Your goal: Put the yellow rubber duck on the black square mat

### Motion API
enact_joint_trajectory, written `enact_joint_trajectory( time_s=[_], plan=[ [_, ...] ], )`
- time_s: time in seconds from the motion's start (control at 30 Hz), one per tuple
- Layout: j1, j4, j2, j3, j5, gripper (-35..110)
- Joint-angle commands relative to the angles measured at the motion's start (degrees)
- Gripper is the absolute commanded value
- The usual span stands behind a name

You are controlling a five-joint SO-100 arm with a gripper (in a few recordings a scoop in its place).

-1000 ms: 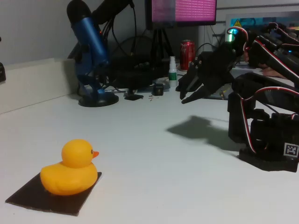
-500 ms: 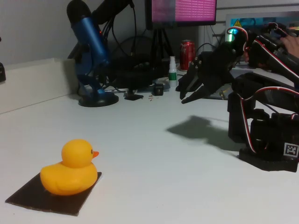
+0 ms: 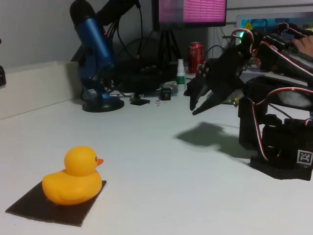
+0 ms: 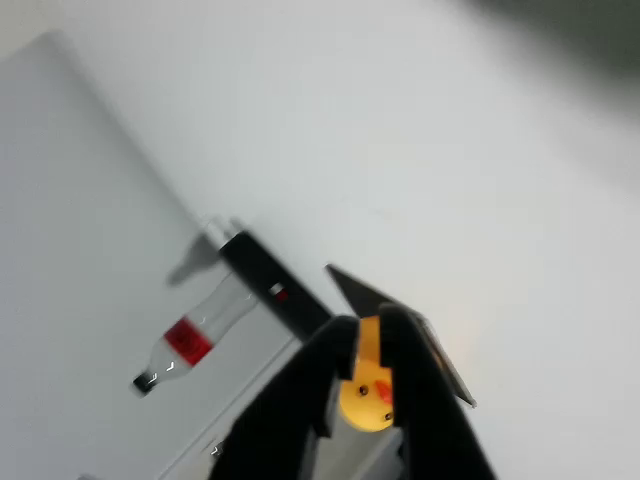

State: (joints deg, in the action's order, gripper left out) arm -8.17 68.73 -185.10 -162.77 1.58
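glossy yellow rubber duck point(image 3: 73, 177), orange beak, black eye

The white table point(image 3: 161, 166) carries the black square mat point(image 3: 34, 208) at its seven o'clock corner, a blue microphone stand point(image 3: 100, 104) near eleven o'clock, and the arm's base point(image 3: 281, 169) at three o'clock.

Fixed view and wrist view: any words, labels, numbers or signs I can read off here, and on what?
No text reads clearly.
Square black-and-white marker on the arm's base: a coded pattern, no letters.
Red can: print too blurred.
Pink screen: lines of text, too small.
Yellow triangle sign behind the arm: blurred.
Bottle's red label: unreadable.
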Motion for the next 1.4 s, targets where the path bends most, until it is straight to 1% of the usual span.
enact_joint_trajectory(
  time_s=[0.0, 0.4, 0.53, 0.77, 1.3, 1.37],
  plan=[
    [-0.53, -0.26, 2.46, 0.53, 0.97, 2],
    [-0.53, -0.26, 2.99, 0.53, 0.97, 2],
    [-0.53, -0.35, 5.98, 0.53, 0.97, 2],
    [-0.53, -7.38, 11.69, 0.35, 1.05, 2],
    [-0.44, -7.82, 10.9, -1.41, 1.41, 2],
    [-0.44, -7.82, 10.9, -1.41, 2.72, 2]
  ],
)
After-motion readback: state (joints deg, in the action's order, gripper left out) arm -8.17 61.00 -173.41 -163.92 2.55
